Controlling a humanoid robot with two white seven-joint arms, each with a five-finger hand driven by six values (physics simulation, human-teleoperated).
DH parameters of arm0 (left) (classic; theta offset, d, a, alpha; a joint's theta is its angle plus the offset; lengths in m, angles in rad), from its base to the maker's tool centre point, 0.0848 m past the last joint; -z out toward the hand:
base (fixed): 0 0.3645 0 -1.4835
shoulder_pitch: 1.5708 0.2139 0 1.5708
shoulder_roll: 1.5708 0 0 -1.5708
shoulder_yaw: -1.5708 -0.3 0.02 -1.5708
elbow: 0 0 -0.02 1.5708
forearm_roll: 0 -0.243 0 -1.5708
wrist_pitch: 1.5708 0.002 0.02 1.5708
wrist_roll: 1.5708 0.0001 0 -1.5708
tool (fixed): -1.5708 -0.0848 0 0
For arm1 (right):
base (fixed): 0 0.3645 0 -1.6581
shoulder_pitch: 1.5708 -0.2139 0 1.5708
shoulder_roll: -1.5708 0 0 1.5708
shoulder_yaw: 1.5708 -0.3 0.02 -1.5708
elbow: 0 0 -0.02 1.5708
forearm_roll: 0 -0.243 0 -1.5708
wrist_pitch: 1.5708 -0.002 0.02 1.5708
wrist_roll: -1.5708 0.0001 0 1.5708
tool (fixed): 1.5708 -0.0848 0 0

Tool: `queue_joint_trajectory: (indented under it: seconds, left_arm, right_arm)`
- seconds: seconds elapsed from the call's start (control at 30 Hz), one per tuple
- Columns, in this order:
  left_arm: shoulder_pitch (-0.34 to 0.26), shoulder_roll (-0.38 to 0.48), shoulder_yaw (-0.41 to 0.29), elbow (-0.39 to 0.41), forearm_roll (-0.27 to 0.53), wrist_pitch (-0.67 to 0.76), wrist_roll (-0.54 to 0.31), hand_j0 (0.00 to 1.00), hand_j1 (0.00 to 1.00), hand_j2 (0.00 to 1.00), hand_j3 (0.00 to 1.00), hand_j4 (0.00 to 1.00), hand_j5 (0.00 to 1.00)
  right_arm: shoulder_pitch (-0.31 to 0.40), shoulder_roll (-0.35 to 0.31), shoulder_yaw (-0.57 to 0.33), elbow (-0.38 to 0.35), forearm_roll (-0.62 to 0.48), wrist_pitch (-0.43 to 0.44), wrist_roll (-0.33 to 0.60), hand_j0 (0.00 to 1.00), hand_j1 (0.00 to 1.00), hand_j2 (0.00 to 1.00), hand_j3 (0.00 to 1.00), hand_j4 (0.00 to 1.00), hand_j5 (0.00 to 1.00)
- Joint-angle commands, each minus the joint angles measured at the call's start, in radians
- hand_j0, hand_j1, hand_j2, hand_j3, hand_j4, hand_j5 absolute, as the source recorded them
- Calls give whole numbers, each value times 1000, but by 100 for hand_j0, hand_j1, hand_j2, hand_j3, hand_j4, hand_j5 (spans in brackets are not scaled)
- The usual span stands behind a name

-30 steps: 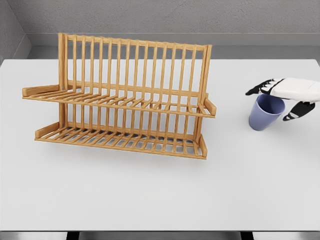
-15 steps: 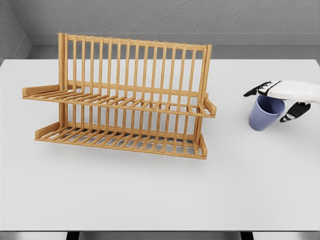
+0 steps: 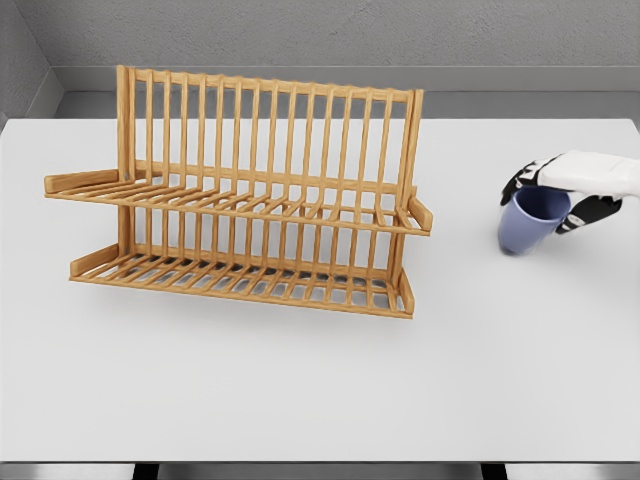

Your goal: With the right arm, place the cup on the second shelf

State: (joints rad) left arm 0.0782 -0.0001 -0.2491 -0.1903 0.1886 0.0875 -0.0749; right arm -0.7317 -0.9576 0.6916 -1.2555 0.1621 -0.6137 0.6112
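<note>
Right hand (image 3: 556, 190) now has its dark fingers curled around the rim of the blue cup (image 3: 530, 222), one set behind the cup on the left and the thumb side on the right, so I judge it is holding the cup. Half a second ago the fingers were more spread above the opening; now they are closed in and the white palm sits slightly higher in the picture. The cup also looks different: it is tilted, with the opening turned toward the hand, and its base seems to be leaving the white desk (image 3: 300, 390), though I cannot tell if it is fully lifted. The cup is at the right side of the desk, well apart from the wooden rack (image 3: 240, 200). The upper shelf (image 3: 230, 205) of the rack holds nothing.

For the task this means the grasp seems done and the carrying is about to begin. The left arm is not visible.
</note>
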Motion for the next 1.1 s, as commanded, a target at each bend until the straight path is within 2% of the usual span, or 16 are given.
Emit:
queue_joint_trajectory:
  seconds: [0.0,0.63,0.97,1.07]
  left_arm:
    - [0,0,-1,0,0,0,0,100,100,100,100,100,100]
    - [0,0,-1,0,0,0,0,100,100,100,100,100,100]
    - [0,0,1,0,0,0,0,100,100,100,100,100,100]
    - [0,0,1,0,0,0,0,100,100,100,100,100,100]
  right_arm:
    - [0,-4,-4,-2,-9,3,0,65,65,65,65,65,65]
    - [5,-29,-162,-130,-7,3,0,66,66,66,66,66,66]
    - [14,-50,-199,-354,-6,3,0,66,66,66,66,66,66]
    - [12,-49,-201,-381,-6,3,0,66,66,66,66,66,66]
